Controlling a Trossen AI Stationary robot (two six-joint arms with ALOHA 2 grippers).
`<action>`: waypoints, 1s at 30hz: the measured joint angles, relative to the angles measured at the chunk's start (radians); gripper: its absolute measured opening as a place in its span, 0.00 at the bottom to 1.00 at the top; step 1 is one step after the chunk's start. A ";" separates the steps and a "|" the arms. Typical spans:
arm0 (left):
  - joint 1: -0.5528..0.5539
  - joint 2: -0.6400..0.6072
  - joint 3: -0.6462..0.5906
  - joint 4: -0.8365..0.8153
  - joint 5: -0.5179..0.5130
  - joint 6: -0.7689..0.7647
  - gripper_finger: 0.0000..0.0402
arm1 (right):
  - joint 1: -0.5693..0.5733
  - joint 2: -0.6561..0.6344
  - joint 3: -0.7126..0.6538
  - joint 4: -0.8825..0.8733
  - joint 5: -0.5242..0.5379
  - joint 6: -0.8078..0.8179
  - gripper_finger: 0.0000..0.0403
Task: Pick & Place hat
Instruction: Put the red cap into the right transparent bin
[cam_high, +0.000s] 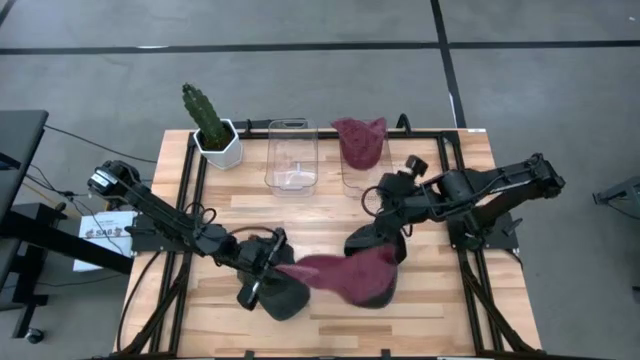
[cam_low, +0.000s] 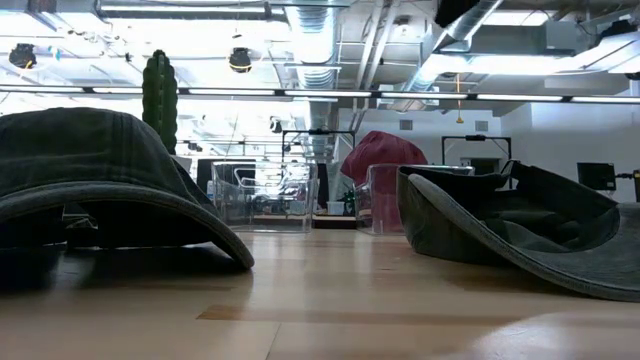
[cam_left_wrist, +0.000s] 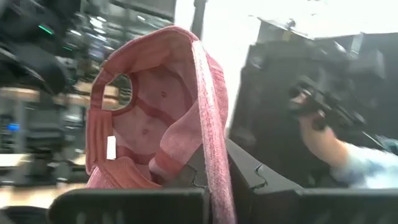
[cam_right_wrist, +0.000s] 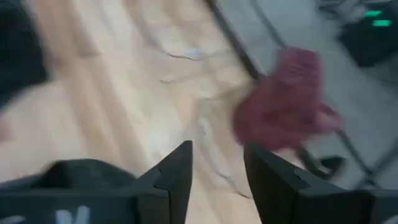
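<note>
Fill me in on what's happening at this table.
The left gripper is shut on the brim of a red cap, holding it above the front of the wooden table. The right gripper is open beside it, holding nothing. Two dark caps lie on the table near the front. Further back stand two clear containers, one empty, the other with another red cap in it.

The high view looks straight down on the whole counter (cam_high: 330, 210); the low view sits at its surface, facing level into the room; each wrist view looks closely past its own fingers; high and low share the cactus (cam_high: 204, 112) and clear bins (cam_low: 265, 195).
</note>
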 joint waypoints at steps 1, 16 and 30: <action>0.000 -0.009 0.000 0.001 -0.039 0.009 0.04 | 0.000 -0.003 0.000 -0.045 0.034 0.029 0.31; -0.026 -0.117 0.001 -0.081 -0.513 0.071 0.04 | -0.033 -0.065 -0.012 -0.262 0.256 0.437 0.20; -0.010 -0.115 0.002 0.006 -0.395 0.075 0.04 | -0.074 0.079 -0.012 0.283 0.199 0.135 0.20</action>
